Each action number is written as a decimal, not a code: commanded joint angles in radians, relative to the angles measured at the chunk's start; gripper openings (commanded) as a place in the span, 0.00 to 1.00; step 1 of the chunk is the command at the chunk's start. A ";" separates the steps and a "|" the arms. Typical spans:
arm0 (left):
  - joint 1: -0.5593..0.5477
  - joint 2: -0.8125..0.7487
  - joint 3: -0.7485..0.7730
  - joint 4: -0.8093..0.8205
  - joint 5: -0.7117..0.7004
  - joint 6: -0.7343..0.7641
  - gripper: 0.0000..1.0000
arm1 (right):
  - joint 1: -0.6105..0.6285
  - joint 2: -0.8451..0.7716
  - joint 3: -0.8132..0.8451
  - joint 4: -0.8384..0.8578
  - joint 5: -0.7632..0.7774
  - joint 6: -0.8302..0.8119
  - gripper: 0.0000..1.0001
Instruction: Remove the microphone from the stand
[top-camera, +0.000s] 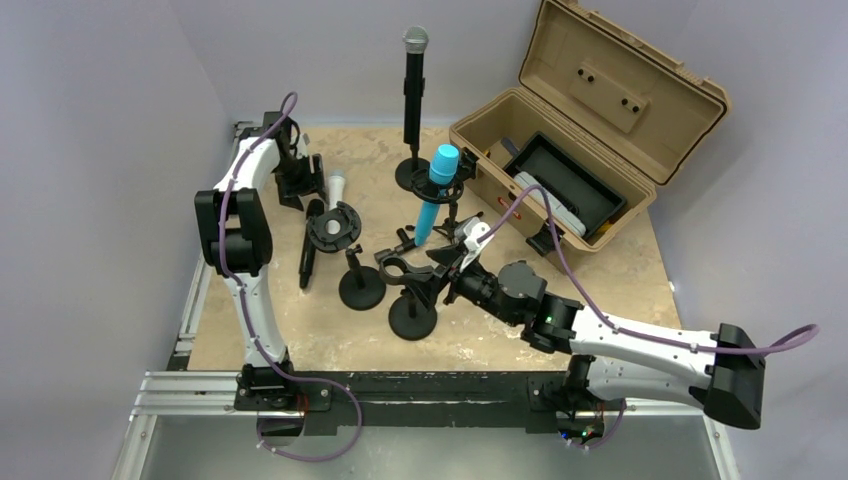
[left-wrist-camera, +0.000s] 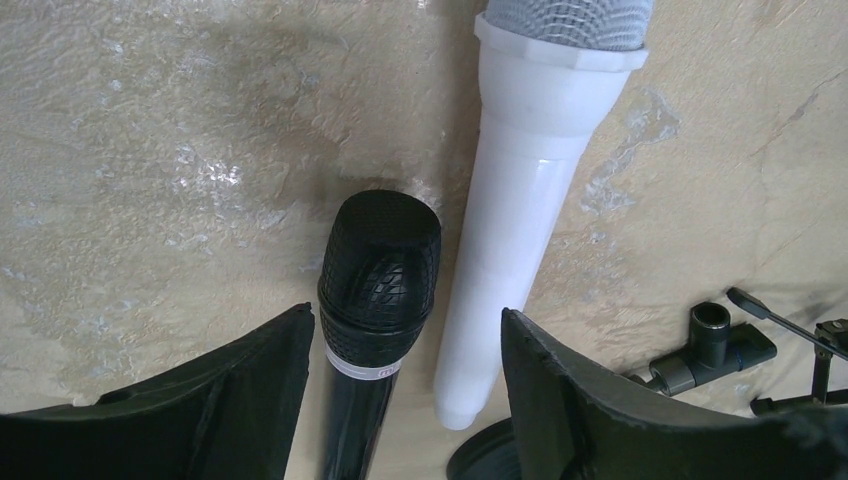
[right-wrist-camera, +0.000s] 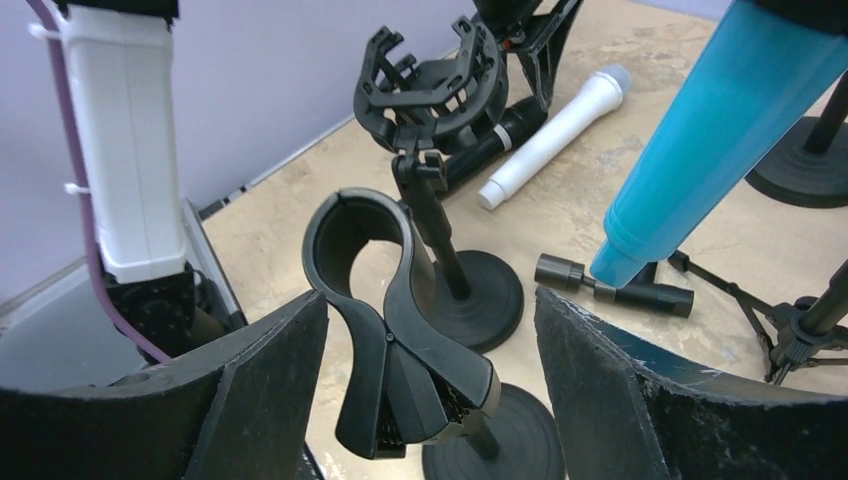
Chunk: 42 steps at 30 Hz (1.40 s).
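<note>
Fingers of the left gripper (left-wrist-camera: 405, 315) stand apart, straddling the black microphone (left-wrist-camera: 378, 270). It lies flat on the worktop (left-wrist-camera: 150, 150) just beside a white microphone (left-wrist-camera: 520, 230), long axis running back between the fingers, grille away from the wrist. Fingers of the right gripper (right-wrist-camera: 430, 300) are likewise apart, flanking an empty clip (right-wrist-camera: 400, 340) on its round-base stand (right-wrist-camera: 500, 430) and gripping nothing. We judge this microphone already free of the stand; a blue microphone (right-wrist-camera: 700, 130), held tilted above the worktop, sits ahead-right of the right fingers, so the right arm is nearer to it.
</note>
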 joint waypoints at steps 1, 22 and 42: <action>-0.001 -0.032 0.015 0.012 0.026 -0.017 0.68 | 0.002 -0.065 0.076 -0.040 0.028 0.061 0.75; -0.001 -0.132 -0.041 0.043 0.055 -0.020 0.73 | 0.002 0.092 0.140 -0.151 0.143 0.121 0.76; 0.000 -0.266 -0.082 0.055 0.032 -0.025 0.76 | 0.000 0.033 0.243 -0.172 0.194 0.119 0.81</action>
